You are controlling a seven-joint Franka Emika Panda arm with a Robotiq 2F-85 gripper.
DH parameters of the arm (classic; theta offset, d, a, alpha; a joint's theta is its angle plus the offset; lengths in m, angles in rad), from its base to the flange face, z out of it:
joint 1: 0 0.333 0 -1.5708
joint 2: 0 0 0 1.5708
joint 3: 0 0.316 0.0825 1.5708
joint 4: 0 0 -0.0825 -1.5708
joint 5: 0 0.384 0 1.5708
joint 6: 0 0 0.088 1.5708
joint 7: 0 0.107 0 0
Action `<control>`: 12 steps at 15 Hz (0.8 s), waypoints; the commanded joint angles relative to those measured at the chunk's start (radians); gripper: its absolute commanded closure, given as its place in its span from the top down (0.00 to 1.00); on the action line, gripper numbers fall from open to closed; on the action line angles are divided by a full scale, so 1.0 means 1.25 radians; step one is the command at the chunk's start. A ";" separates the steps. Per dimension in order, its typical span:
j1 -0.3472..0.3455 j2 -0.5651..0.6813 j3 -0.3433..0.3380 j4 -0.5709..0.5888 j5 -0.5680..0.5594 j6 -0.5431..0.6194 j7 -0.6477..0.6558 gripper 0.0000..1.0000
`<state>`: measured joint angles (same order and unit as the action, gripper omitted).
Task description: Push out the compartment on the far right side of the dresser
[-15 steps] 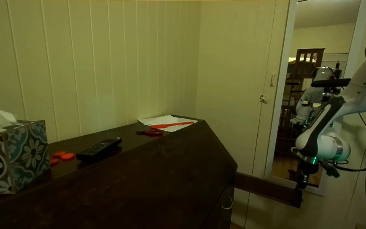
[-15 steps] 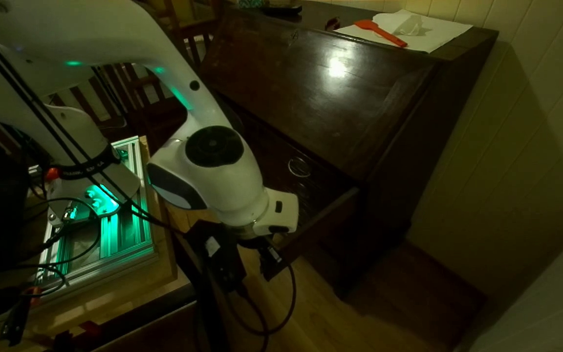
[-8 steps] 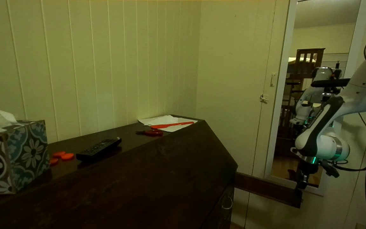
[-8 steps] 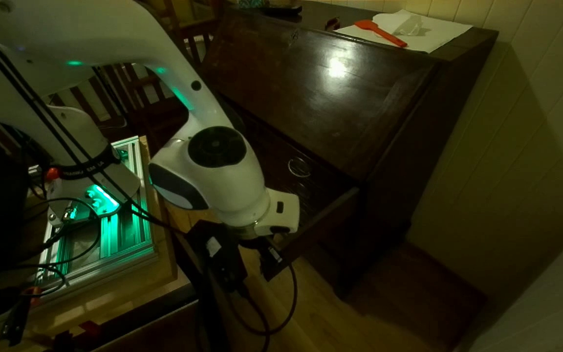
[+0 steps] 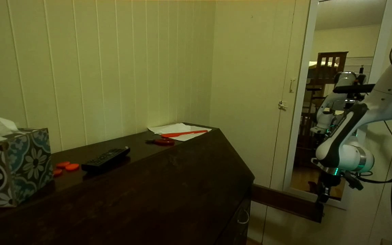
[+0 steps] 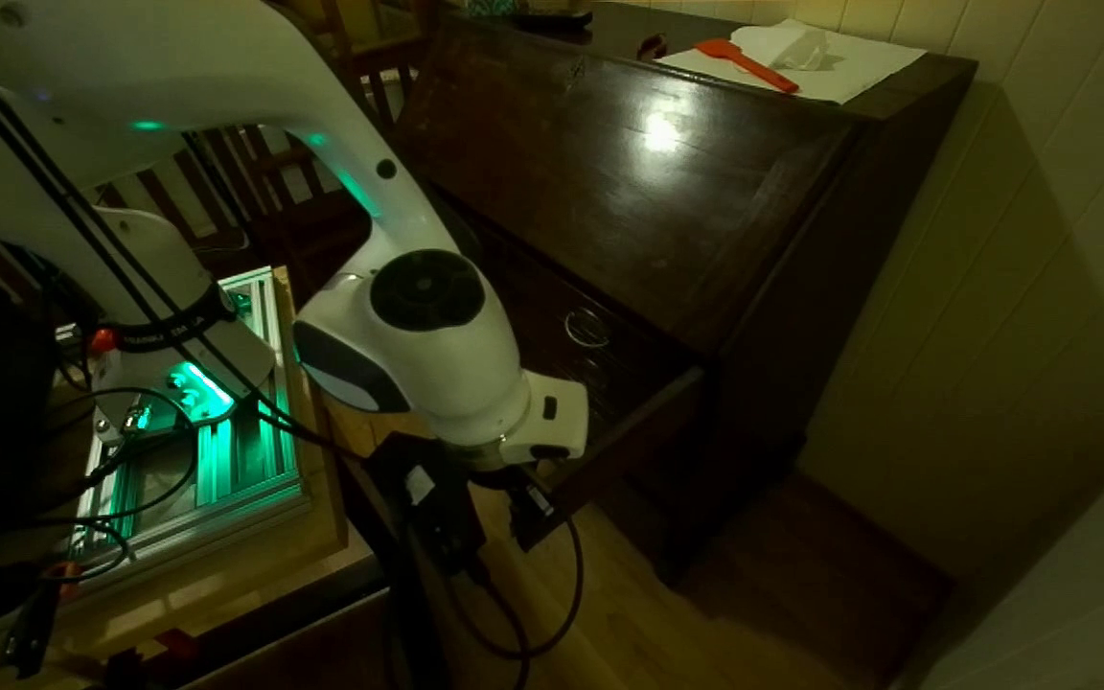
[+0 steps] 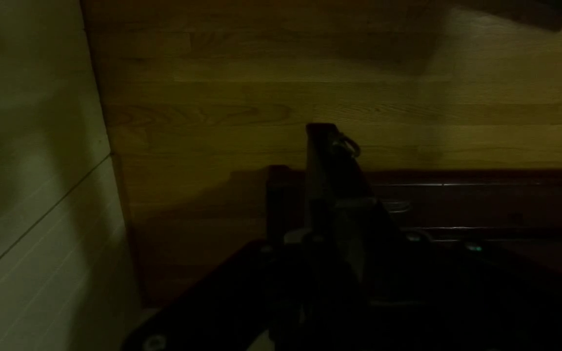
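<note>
At the far right of the dresser (image 6: pixel 667 201): compartment (image 5: pixel 284 201) seen standing well out from the front, on edge, in both exterior views; pushing-out judged only partly done.
Compartment, chief risk: could be drawn clean of the dresser and dropped, should the pull be carried on too far; length remaining inside not shown.
Compartment, lesser risk: could be jammed or strained at its root, should the outer end be dragged sideways or bowed downward.
Compartment to gripper (image 5: pixel 321 200): outer end met from above by the gripper; small pull (image 7: pixel 347 144) seen just beyond it in the wrist view; remaining length run back to the dresser.
Gripper: pressed together, judged to be pinching the compartment near that end; exact contact lost in shadow.
Cable (image 6: pixel 579 578): hung in a loop near the outer end; could be snagged, should the arm (image 5: pixel 335 148) be turned.
Mirror (image 5: pixel 345 41): seen behind the arm; spacing not readable.
</note>
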<state>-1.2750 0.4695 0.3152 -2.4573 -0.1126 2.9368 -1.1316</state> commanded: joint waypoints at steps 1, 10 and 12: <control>-0.016 0.014 -0.007 0.005 0.024 -0.044 -0.062 0.06; -0.007 0.021 -0.014 0.006 0.031 -0.049 -0.063 0.55; -0.004 0.012 -0.017 -0.004 0.038 -0.058 -0.075 0.68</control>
<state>-1.2798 0.5112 0.2994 -2.4343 -0.1004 2.8940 -1.1754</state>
